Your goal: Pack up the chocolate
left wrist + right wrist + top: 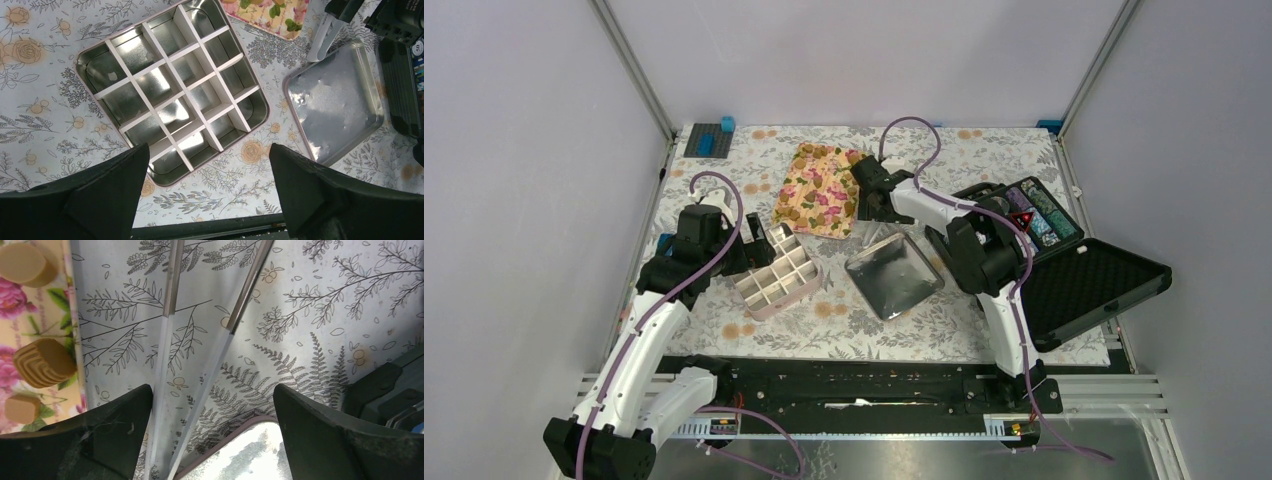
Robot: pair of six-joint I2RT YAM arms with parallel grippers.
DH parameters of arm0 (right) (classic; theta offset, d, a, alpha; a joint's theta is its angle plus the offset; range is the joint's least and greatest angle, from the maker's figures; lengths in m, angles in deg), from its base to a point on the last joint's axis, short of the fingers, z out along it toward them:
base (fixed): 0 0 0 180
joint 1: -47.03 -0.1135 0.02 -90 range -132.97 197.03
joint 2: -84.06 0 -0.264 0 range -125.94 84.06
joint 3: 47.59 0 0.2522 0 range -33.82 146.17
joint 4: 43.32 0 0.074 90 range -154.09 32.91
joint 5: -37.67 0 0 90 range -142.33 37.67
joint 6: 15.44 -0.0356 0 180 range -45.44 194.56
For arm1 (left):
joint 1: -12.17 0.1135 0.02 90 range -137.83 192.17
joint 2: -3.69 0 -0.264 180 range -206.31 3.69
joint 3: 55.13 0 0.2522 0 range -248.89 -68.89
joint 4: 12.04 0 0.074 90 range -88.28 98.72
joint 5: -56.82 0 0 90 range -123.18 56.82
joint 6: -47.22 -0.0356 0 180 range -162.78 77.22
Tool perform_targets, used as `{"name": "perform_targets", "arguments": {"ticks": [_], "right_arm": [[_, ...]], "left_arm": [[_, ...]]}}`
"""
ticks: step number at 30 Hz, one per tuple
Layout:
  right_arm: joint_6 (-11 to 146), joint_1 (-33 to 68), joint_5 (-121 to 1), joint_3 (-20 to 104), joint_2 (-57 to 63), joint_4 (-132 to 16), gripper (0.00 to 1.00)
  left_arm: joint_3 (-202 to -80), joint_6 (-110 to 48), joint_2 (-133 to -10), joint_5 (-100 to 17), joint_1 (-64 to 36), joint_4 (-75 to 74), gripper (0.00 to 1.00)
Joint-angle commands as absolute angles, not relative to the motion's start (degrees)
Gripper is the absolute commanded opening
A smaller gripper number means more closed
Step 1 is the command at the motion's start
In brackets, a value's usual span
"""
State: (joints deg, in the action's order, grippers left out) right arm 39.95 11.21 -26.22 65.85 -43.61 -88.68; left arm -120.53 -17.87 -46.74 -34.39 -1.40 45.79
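The chocolate shows in the right wrist view as golden-brown lumps [44, 362] on the pink-flowered tray [30, 315], at the left edge. The tray [814, 190] lies at the back centre. The divided tin [776, 275] has all visible cells bare [172, 90]. My left gripper [210, 170] is open and empty, hovering at the tin's near corner. My right gripper [212, 405] is open over a pair of tongs [167, 355] that lies on the cloth between the fingers, close to the left finger. The tongs also show in the left wrist view [320, 37].
The tin's lid [894, 275] lies inside up, right of the divided tin. An open black case [1074, 270] with striped chips [1034, 215] stands at the right. A blue and grey block plate [709, 140] sits at the back left corner.
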Motion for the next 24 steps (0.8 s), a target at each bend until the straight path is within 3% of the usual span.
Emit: {"name": "perform_targets", "arguments": {"ticks": [1,7,14,18,24], "right_arm": [[42.6,11.6,-24.0,67.4,-44.4,-90.4,0.94],[43.5,11.7,-25.9,68.2,-45.4,-89.2,0.74],[49.4,12.9,-27.1,70.9,-49.1,-86.1,0.72],[53.4,16.0,-32.6,72.5,-50.4,-84.7,0.61],[63.7,18.0,-33.8,77.6,-53.3,-85.1,0.56]], "left_arm": [[-122.4,-17.5,-46.5,-34.2,-1.5,44.3,0.99],[-122.5,-17.1,-46.1,-34.3,-1.5,44.3,0.99],[-122.6,-16.6,-45.5,-34.9,-1.5,44.8,0.99],[-122.5,-16.4,-45.0,-34.5,-1.5,45.4,0.99],[-122.2,-16.0,-44.7,-34.2,-1.5,45.7,0.99]]}}
